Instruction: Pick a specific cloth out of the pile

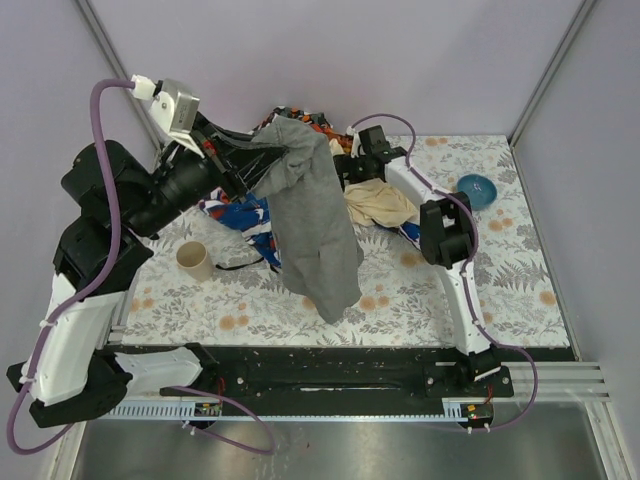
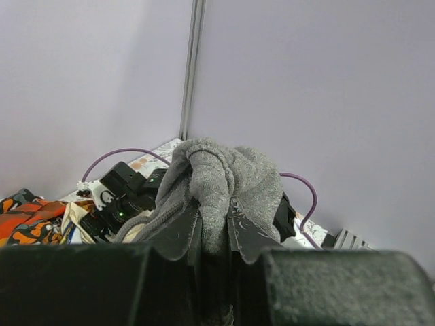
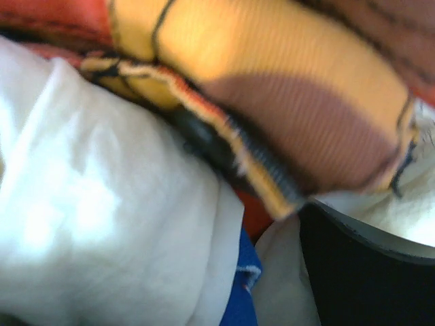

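Grey, plain soft-fabric cloth (image 1: 315, 220) hangs beneath the left end effector (image 2: 214, 229), pinched tight in it; right end effector (image 1: 355, 162) presses into the patterned-garment pile (image 1: 240, 212), grip unclear.

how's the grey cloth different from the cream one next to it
The grey cloth hangs in the air, pinched in the left hand; the cream cloth lies on the table. The grey cloth drapes down in one long fall; the cream cloth is bunched into a low crumpled heap. In the top view the grey cloth covers far more area than the cream cloth. Both are plain, unpatterned soft fabric.
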